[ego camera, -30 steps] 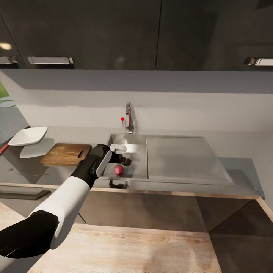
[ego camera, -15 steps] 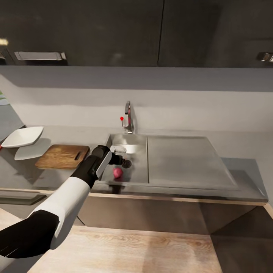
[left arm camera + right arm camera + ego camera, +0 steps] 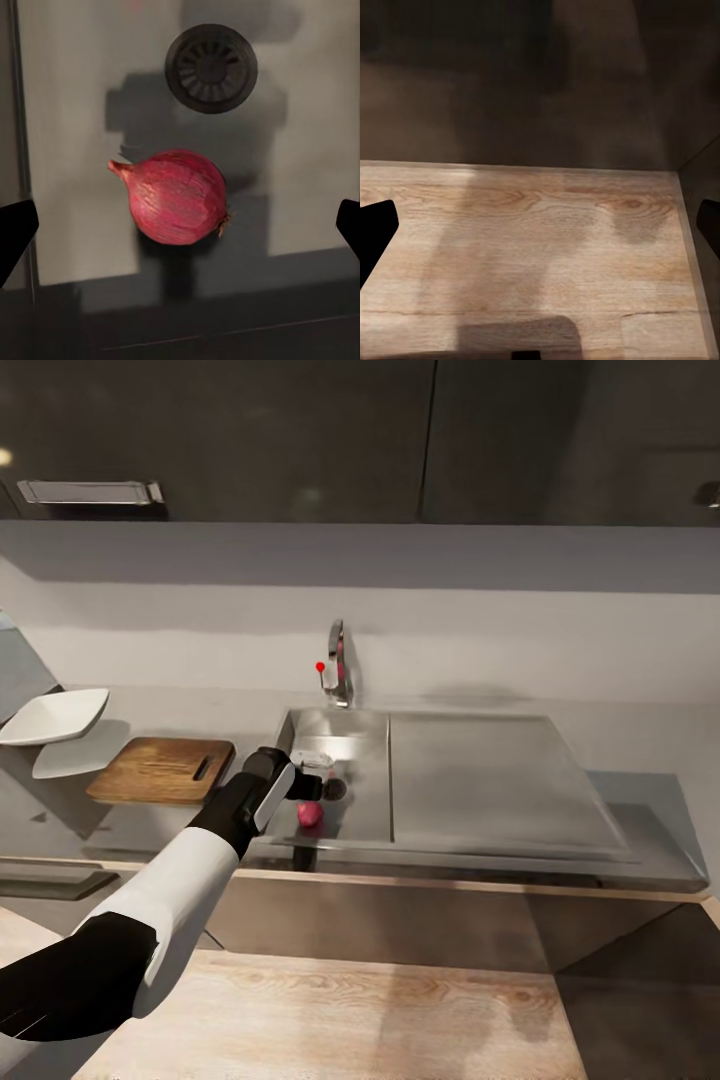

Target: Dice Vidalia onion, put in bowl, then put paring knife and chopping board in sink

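Nearest to us lies the pale wooden floor point(image 3: 350, 1010), which the right wrist view also shows beneath the right gripper point(image 3: 540, 225); its two dark fingertips point(image 3: 376, 225) stand wide apart at the picture's edges with nothing between them. From the near left our left arm point(image 3: 170, 890) reaches forward and right over the front edge of the countertop point(image 3: 150, 825). The left gripper point(image 3: 180, 229) hangs above the near part of the sink point(image 3: 470, 780); its jaws are spread wide and hold nothing. Directly below it, between the fingertips in the left wrist view, the Vidalia onion point(image 3: 176, 196) rests on the basin floor, a reddish-pink bulb untouched by either finger. In the head view the onion point(image 3: 309, 813) sits near the front wall of the basin. Just beyond it is the round dark drain point(image 3: 211, 67). To the left, on the countertop, lies the chopping board point(image 3: 160, 770), and farther left the white bowl point(image 3: 55, 716). At the far rim stands the tap point(image 3: 338, 665) with its red knob point(image 3: 320, 666).
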